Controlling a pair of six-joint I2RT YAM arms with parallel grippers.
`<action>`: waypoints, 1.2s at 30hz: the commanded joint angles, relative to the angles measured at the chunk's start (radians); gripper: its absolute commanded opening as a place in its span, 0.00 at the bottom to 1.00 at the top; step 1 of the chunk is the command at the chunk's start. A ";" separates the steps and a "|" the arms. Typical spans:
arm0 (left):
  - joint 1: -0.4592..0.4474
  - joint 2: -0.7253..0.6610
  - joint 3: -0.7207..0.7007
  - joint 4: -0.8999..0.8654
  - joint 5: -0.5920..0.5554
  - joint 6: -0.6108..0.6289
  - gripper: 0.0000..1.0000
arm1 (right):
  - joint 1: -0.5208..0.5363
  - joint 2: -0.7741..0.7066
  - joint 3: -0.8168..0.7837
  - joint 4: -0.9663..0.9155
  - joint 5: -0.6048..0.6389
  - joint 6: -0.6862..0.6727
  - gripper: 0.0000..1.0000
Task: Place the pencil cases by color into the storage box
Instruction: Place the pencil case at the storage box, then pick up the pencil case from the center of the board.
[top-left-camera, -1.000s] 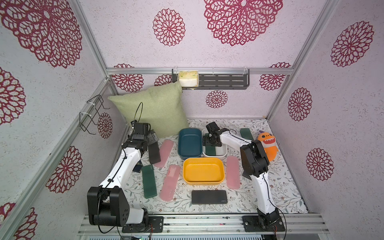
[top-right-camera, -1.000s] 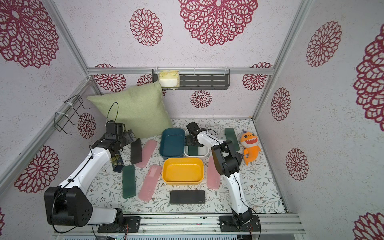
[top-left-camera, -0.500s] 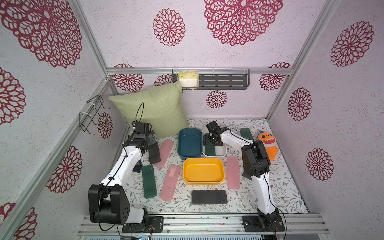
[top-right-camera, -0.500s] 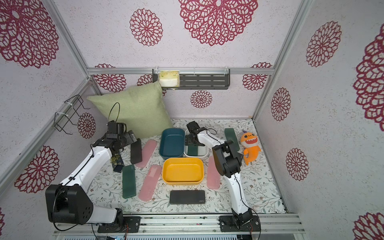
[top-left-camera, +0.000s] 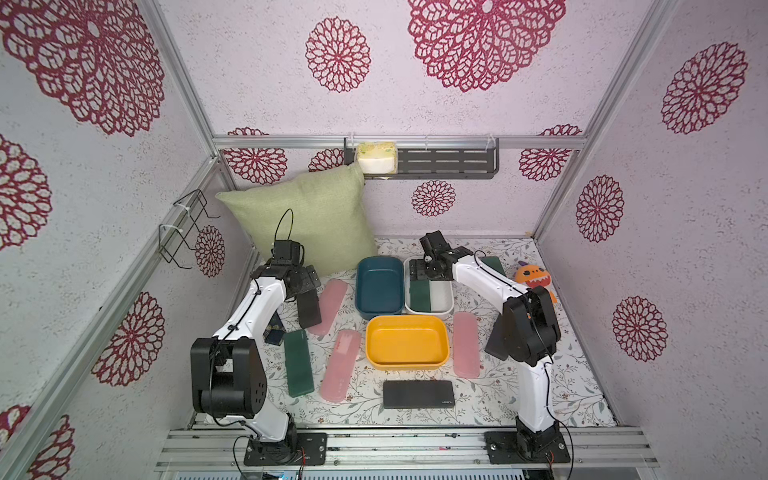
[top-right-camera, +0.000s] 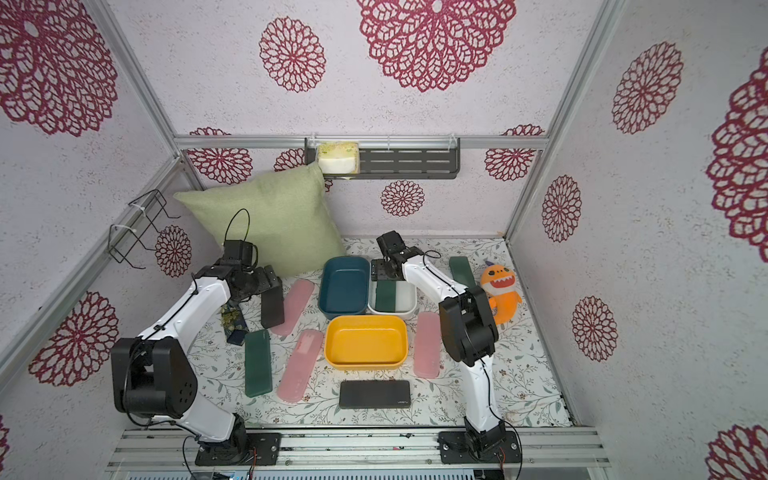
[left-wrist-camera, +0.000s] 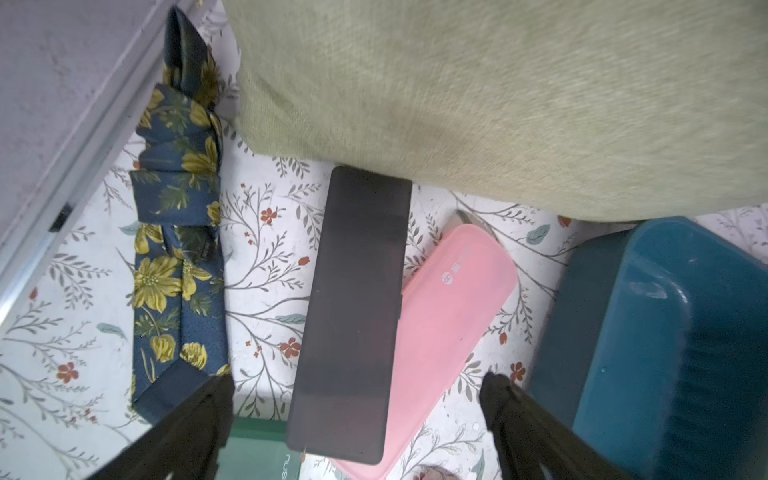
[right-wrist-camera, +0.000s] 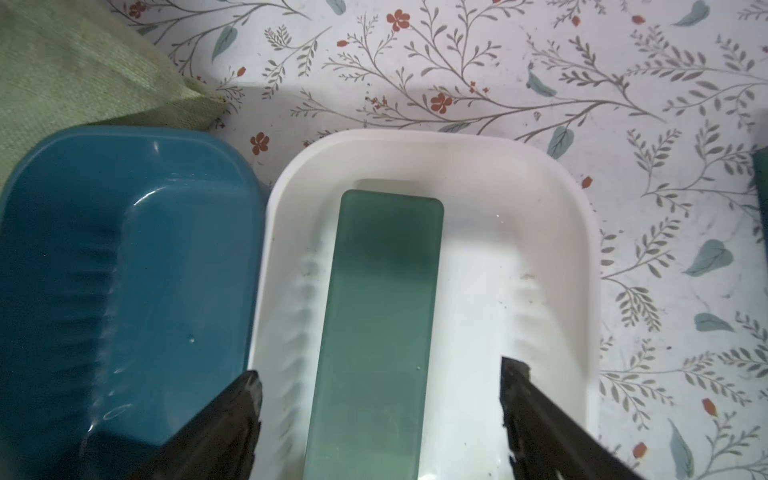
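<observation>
My right gripper (right-wrist-camera: 381, 376) hangs open over the white bin (right-wrist-camera: 552, 249). A dark green pencil case (right-wrist-camera: 374, 324) lies flat in that bin, loose between the spread fingers. My left gripper (left-wrist-camera: 357, 384) is open above a black case (left-wrist-camera: 353, 311) that overlaps a pink case (left-wrist-camera: 449, 316). In both top views the blue bin (top-left-camera: 379, 286) and the yellow bin (top-left-camera: 405, 343) are empty. On the mat lie more pink cases (top-left-camera: 340, 365) (top-left-camera: 466, 350), green cases (top-left-camera: 298, 362) (top-left-camera: 492, 266) and a black case (top-left-camera: 417, 394).
A green pillow (top-left-camera: 307, 224) leans at the back left, close to my left gripper. A floral fabric strip (left-wrist-camera: 178, 249) lies by the left wall. An orange plush toy (top-left-camera: 534, 280) sits at the back right. Another black case (top-left-camera: 494, 345) lies partly under my right arm.
My right jaws have widened, and the green case now lies free in the white bin. My left gripper has come down a little above the black case.
</observation>
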 joint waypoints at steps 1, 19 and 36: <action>0.020 0.048 0.030 -0.042 0.091 -0.013 1.00 | -0.018 -0.076 -0.034 0.011 -0.003 -0.035 0.92; 0.054 0.222 0.089 -0.065 0.174 0.008 0.99 | -0.054 -0.113 -0.137 0.063 -0.029 -0.035 0.96; 0.066 0.310 0.088 -0.033 0.173 0.025 1.00 | -0.058 -0.100 -0.147 0.069 -0.035 -0.037 0.96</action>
